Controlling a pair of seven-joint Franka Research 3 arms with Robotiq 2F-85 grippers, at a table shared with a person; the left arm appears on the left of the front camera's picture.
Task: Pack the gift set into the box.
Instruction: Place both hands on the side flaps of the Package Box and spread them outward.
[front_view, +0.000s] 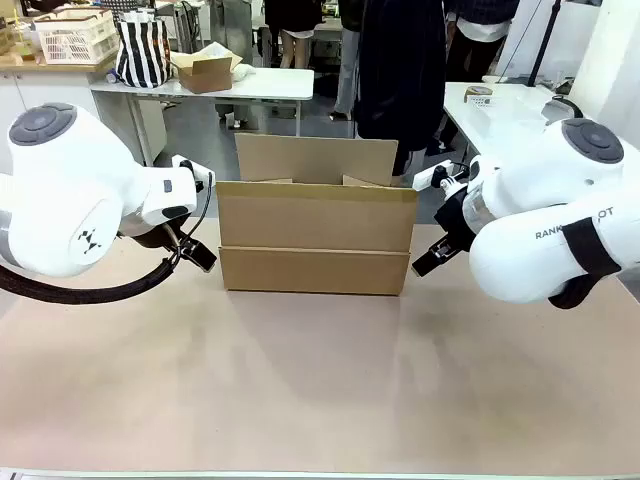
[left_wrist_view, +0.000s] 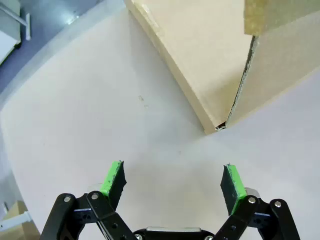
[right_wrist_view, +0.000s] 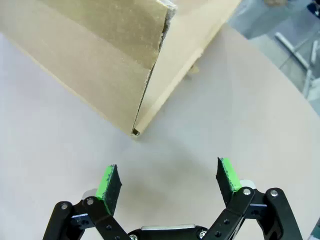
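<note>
The box (front_view: 315, 238) is a wide, plain brown cardboard carton standing in the middle of the table, its top open, with the front flap standing up above the front wall and the far flap upright. My left gripper (left_wrist_view: 172, 181) hangs open over bare table just off the box's left front corner (left_wrist_view: 217, 127). My right gripper (right_wrist_view: 167, 181) is open too, off the right front corner (right_wrist_view: 136, 131), nothing between its fingers. In the front view the left gripper (front_view: 195, 250) and right gripper (front_view: 428, 258) flank the box. The gift set is out of view.
A person in dark clothes (front_view: 400, 70) stands behind the box at the far side. The tan table (front_view: 320, 380) stretches bare toward me. Farther back are white tables with a small carton (front_view: 205, 70), a striped bag (front_view: 142, 50) and a crate (front_view: 75, 35).
</note>
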